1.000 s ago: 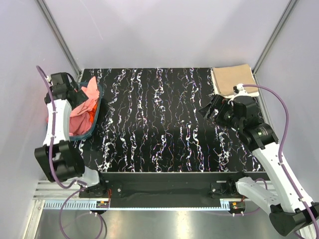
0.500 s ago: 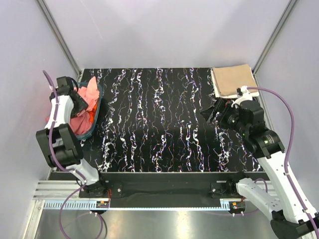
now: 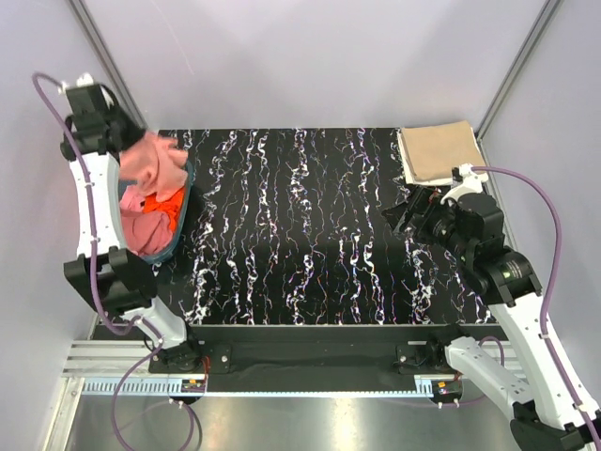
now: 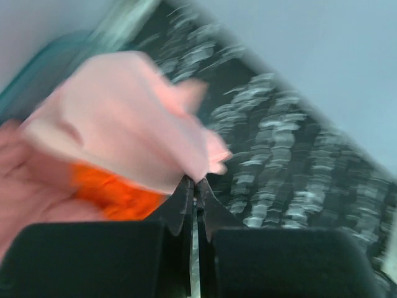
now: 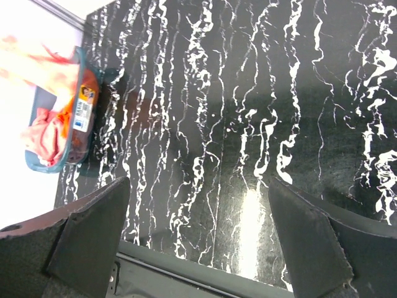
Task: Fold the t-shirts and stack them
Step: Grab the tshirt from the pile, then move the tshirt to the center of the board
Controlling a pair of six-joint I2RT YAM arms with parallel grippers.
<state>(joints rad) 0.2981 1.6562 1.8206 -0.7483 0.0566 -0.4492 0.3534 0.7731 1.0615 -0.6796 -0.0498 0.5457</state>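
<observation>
Grip: my left gripper clamps the soft salmon-pink t-shirt above the translucent teal plastic basket to free it; right gripper hovers apart, empty.

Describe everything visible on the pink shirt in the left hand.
The salmon-pink t-shirt is plain soft fabric, bunched in loose folds; no sleeve or collar is readable. The left hand is shut on one pinched fold, holding it raised over the teal basket at the left edge of the table. Its lower part drapes toward the orange t-shirt in the basket; whether they touch is unclear. The wrist view is blurred.
</observation>
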